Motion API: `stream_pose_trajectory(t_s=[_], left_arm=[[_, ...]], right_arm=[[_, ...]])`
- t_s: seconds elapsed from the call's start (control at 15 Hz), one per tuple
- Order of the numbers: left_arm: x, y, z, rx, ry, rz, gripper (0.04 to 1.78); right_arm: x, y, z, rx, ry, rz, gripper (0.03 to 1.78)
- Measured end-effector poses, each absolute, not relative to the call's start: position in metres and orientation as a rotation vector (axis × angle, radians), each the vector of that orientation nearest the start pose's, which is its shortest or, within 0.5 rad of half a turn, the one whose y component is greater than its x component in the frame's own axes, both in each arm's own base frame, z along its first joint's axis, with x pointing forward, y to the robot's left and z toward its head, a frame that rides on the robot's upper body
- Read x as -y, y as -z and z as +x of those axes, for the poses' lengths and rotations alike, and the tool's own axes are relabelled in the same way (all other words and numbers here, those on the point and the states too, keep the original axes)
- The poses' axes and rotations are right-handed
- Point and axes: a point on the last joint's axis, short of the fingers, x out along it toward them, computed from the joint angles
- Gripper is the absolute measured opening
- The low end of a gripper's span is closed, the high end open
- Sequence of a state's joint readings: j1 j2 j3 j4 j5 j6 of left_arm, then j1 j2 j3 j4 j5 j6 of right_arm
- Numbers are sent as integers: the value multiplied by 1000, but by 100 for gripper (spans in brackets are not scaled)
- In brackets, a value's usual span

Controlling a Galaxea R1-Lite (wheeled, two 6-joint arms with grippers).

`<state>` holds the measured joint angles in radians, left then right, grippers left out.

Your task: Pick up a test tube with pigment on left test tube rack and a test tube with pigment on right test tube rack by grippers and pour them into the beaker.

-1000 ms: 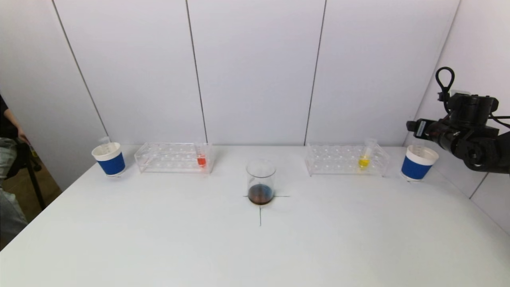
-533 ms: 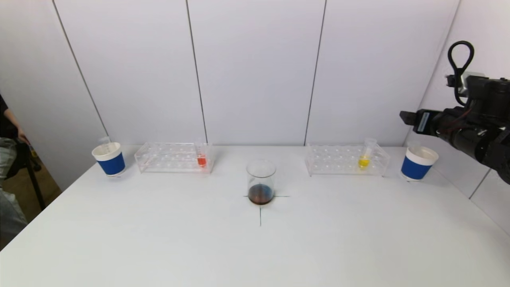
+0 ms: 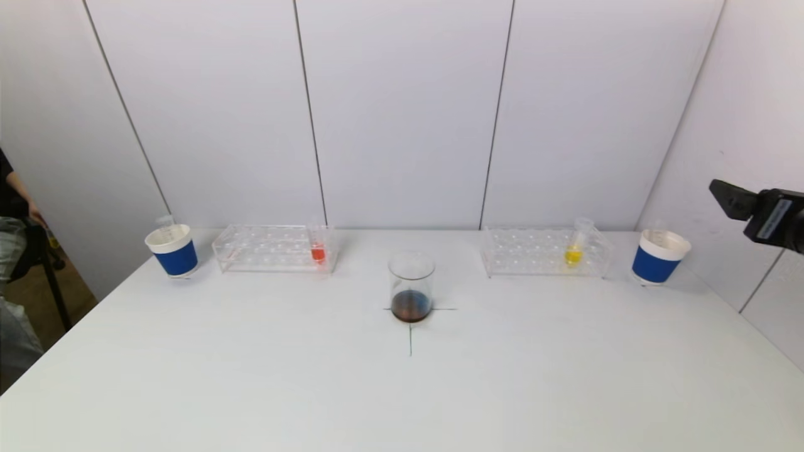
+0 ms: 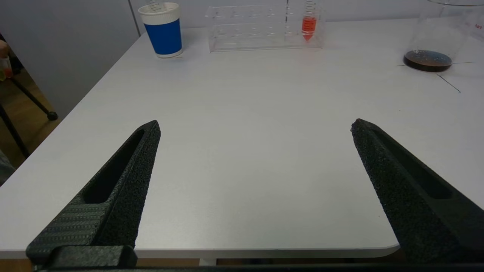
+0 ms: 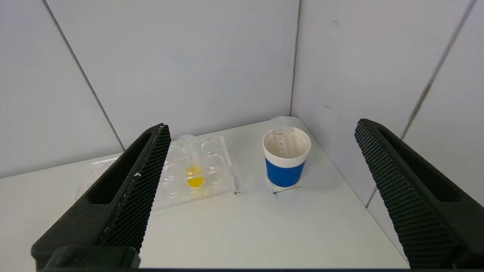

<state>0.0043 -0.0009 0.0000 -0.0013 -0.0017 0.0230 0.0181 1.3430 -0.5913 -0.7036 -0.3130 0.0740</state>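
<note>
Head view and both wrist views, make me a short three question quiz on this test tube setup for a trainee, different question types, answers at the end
1. True or false: the left gripper is shut on the red test tube.
2. Multiple choice: the yellow test tube stands in A) the beaker, B) the right rack, C) the right blue cup.
3. Fill in: the beaker holds a layer of ____ liquid at its bottom.

Key
1. False: its fingers are wide apart over bare table, and the tube stands in the left rack.
2. B, near the end closer to that cup.
3. Dark, brownish.

The right gripper is open too, raised at the table's right edge.
</note>
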Motion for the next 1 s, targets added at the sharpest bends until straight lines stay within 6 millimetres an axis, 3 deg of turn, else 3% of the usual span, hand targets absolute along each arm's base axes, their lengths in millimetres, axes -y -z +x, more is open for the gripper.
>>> stream_pose_trajectory(t_s=[0.33, 1.0], left_arm=[[0, -76, -23, 2, -3, 23, 176], [0, -76, -23, 2, -3, 23, 176]], right_arm=[[2, -203, 144, -19, 249, 68, 177], [2, -160, 45, -61, 172, 45, 177]])
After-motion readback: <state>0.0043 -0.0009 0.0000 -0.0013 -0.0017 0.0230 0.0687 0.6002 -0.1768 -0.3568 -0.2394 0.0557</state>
